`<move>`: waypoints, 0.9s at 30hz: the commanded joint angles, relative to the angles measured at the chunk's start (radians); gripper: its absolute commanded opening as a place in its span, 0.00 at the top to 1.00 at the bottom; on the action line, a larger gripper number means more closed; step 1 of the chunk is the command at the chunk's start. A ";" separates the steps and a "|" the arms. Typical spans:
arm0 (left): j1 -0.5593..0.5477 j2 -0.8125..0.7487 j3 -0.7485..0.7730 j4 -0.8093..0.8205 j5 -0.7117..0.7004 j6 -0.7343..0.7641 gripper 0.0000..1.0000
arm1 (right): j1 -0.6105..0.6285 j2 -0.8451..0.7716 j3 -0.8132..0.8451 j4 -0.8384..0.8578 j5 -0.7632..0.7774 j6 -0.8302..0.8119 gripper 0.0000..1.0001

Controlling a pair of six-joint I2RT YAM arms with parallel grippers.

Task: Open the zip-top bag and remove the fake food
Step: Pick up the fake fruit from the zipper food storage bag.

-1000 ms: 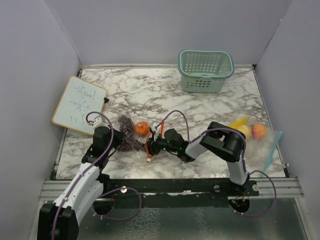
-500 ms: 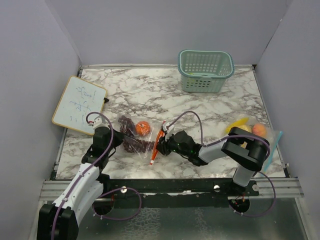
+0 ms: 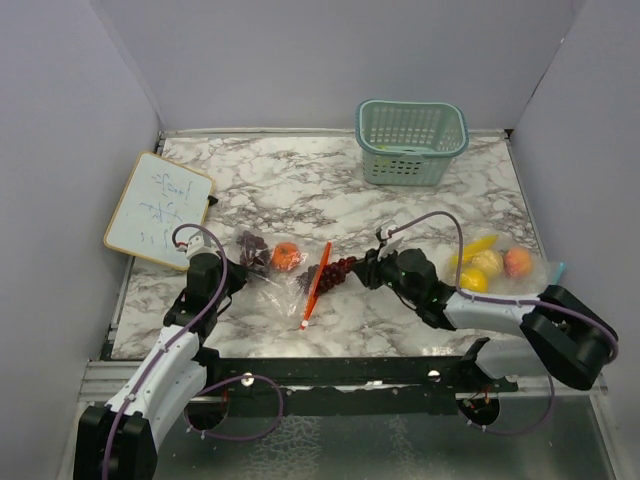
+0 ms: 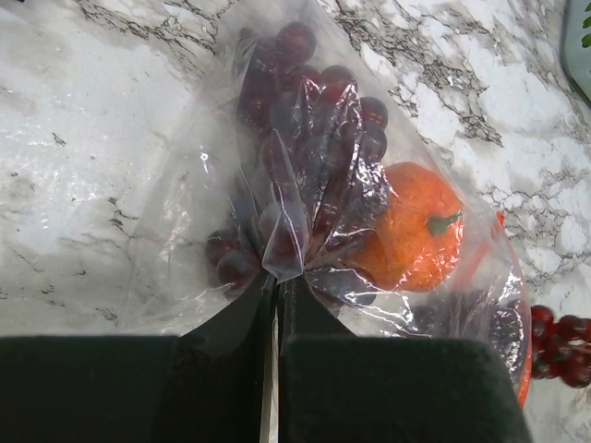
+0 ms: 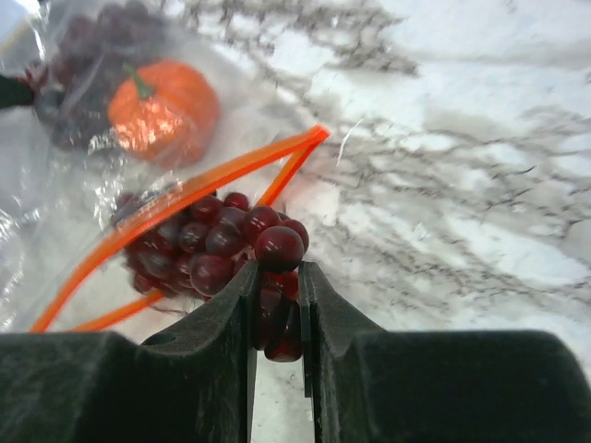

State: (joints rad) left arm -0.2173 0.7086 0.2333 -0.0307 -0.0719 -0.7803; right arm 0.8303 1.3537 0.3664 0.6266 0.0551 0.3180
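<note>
Our left hand [image 4: 277,293] is pressed together on a fold of the bag [image 4: 175,212] at its closed end, toward the near left of the worktop [image 3: 330,190]. We judge that this pinch anchors the limp film so it cannot slide when something is drawn out at the other end. There the orange zip strip [image 5: 212,189] stands parted into a long loop, so the mouth is open. Our right hand [image 5: 277,297] is clamped on the near tip of a grape bunch [image 5: 222,245] lying in that mouth between the two lips of the strip. Gripping it by one end lets the cluster trail out lengthwise through the narrow opening. The bag is thin, clear and glossy, creased into sharp ridges where we hold it. The bunch is a knobby cluster of hard, shiny, dark red beads that gives the fingers something to bite on. Deeper inside lie a round, dimpled orange [image 4: 416,226] with a green stalk and some darker grapes [image 4: 305,83], both pressed against the film. The orange, being smooth and round, will likely roll once freed. Well apart on the right, a yellow banana [image 3: 478,244] and a pink-yellow peach [image 3: 517,262] lie inside a second clear bag [image 3: 545,290]. A teal mesh basket [image 3: 412,155] stands at the far right.
</note>
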 commanded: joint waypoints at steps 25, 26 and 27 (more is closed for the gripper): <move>0.001 0.014 -0.032 0.035 -0.013 -0.002 1.00 | -0.371 0.099 0.929 -0.551 -0.029 -0.215 0.94; 0.001 0.013 -0.031 0.033 -0.013 -0.001 1.00 | -0.396 0.139 0.988 -0.573 -0.045 -0.213 0.94; 0.002 0.013 -0.029 0.030 -0.013 -0.001 1.00 | -0.423 0.184 1.057 -0.604 -0.058 -0.204 0.94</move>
State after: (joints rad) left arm -0.2173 0.7311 0.2127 0.0093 -0.0715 -0.7940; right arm 0.5030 1.4120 1.2091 0.1139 0.0643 0.1387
